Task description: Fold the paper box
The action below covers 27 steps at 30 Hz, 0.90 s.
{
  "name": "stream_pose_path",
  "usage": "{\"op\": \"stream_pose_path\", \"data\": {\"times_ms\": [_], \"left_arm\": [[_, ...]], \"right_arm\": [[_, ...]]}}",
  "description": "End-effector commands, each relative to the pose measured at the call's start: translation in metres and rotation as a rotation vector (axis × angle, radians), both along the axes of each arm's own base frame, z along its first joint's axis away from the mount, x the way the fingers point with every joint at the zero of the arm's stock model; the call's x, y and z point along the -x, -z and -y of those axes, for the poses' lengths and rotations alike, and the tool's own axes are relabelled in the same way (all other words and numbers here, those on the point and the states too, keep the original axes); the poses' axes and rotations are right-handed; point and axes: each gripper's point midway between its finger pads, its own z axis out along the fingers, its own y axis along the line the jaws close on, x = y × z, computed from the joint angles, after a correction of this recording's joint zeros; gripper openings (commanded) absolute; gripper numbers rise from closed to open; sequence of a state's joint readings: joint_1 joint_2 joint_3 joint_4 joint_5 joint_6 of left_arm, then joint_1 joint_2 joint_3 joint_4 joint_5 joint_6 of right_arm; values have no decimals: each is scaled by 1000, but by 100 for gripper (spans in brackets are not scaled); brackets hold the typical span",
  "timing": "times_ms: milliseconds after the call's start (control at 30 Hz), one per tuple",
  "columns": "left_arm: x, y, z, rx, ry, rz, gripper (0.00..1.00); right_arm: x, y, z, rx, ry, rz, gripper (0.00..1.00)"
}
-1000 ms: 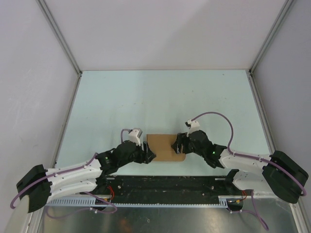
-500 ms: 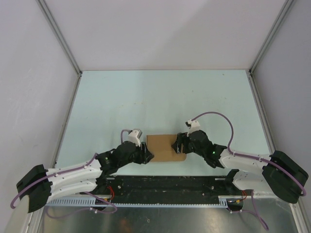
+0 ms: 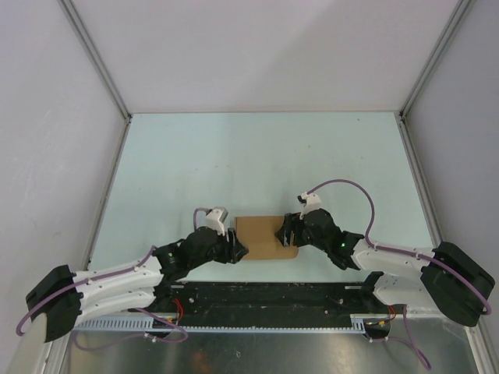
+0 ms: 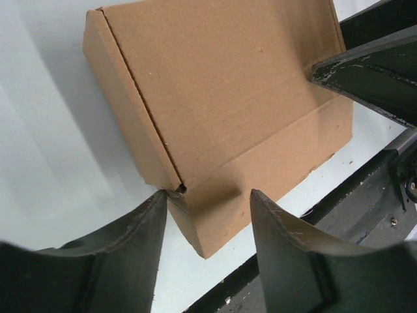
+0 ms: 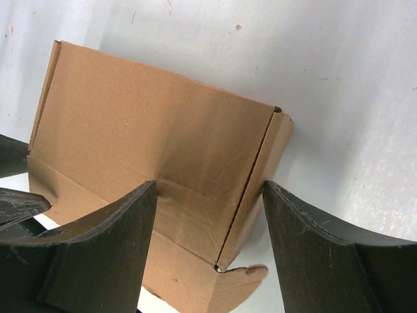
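The paper box point(image 3: 263, 236) is a tan cardboard piece folded into a low rectangular shape, lying on the pale table near the front edge between my two arms. In the left wrist view the box point(image 4: 221, 111) fills the upper frame, and my left gripper point(image 4: 208, 202) is open with its jaws either side of the box's near corner. In the right wrist view the box point(image 5: 156, 156) lies under my right gripper point(image 5: 210, 192), which is open and straddles the right end flap; a rounded tab sticks out below.
The black base rail point(image 3: 257, 300) runs along the front edge just in front of the box. Grey walls enclose the table at left, right and back. The pale table surface point(image 3: 257, 156) stretches away beyond the box.
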<state>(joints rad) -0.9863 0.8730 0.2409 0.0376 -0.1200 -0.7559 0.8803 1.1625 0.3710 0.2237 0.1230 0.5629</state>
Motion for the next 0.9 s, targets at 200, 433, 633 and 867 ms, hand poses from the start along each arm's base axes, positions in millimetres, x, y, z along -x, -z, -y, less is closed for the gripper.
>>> {"op": "stream_pose_path", "data": {"times_ms": [200,433,633,867], "left_arm": [[1,-11,-6,59,-19,48,66],[-3,-15,-15,42,-51,73,67],[-7,-16,-18,27,-71,91,68],[-15,-23,-20,18,-94,127,70]], "right_arm": [[-6,-16,-6,-36,-4,39,71],[-8,-20,1,-30,32,50,71],[-12,-25,18,-10,114,62,71],[-5,-27,31,-5,184,43,73]]}}
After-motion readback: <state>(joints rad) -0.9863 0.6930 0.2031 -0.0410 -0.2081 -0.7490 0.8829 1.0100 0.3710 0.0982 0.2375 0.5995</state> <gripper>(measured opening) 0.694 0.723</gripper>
